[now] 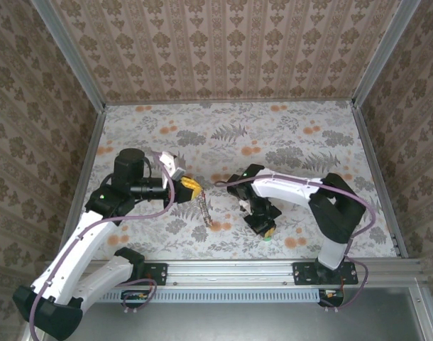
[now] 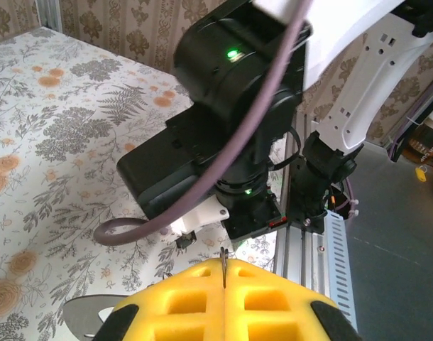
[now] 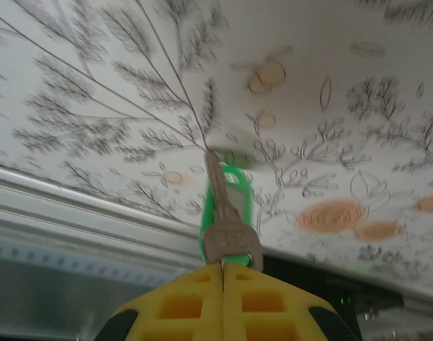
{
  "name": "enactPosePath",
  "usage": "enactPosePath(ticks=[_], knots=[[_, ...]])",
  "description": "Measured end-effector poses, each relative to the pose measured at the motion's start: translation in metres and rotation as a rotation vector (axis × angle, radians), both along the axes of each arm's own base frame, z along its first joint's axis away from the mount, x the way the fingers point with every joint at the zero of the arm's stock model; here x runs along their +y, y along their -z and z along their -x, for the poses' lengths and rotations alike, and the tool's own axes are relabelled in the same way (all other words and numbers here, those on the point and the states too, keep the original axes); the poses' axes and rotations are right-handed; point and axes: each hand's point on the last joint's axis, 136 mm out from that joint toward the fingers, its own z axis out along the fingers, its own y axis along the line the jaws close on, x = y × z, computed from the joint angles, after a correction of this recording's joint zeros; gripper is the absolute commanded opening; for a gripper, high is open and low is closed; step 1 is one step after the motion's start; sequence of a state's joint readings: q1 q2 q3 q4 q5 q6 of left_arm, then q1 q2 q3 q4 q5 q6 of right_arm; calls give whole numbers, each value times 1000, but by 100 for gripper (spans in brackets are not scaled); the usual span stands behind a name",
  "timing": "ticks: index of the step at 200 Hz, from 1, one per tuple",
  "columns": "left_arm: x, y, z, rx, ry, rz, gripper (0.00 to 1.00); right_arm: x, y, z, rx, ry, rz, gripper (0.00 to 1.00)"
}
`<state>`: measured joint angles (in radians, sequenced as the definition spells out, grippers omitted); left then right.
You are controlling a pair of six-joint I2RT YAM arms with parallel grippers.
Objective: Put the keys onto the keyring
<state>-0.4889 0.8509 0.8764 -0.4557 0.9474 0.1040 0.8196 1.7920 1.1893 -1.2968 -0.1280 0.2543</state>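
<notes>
Left end effector [image 1: 190, 187], pads shut on the keyring [image 1: 204, 211], lets the loop hang toward 5 o'clock, presumably as a steady target; at its 3 o'clock, right end effector [image 3: 222, 273] pinches the green-headed key [image 3: 229, 238], blade outward above the surface [image 1: 287, 135].

Left tool [image 1: 192, 187] pinched closed, raised — right tool [image 1: 267, 232] closed (apparently pointing downward).

Left pincer [image 1: 191, 187] dangles the keyring [image 1: 204, 210]; right pincer [image 1: 265, 230], pointing down, perhaps grips a green key [image 1: 267, 238].
</notes>
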Motion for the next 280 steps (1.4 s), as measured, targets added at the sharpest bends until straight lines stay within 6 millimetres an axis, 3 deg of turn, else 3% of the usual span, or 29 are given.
enactPosePath(ticks=[42, 63, 78, 107, 176, 224, 280], knots=[[1, 1, -1, 4, -6, 0, 0, 4, 36, -16, 42, -3, -9, 0], [2, 2, -2, 5, -10, 0, 0, 6, 43, -22, 61, 0, -13, 0], [2, 2, -3, 6, -10, -1, 0, 9, 43, -28, 58, -5, -25, 0], [3, 2, -3, 8, -13, 0, 0, 16, 43, -39, 47, -19, -48, 10], [1, 5, -5, 21, -10, -5, 0, 21, 44, -51, -10, -14, -86, 24], [0, 7, -7, 27, -10, -8, 0, 31, 18, -70, -183, 13, -182, 32], [-1, 11, -10, 39, -10, -14, 0, 15, 9, -57, -313, 125, -235, 39]])
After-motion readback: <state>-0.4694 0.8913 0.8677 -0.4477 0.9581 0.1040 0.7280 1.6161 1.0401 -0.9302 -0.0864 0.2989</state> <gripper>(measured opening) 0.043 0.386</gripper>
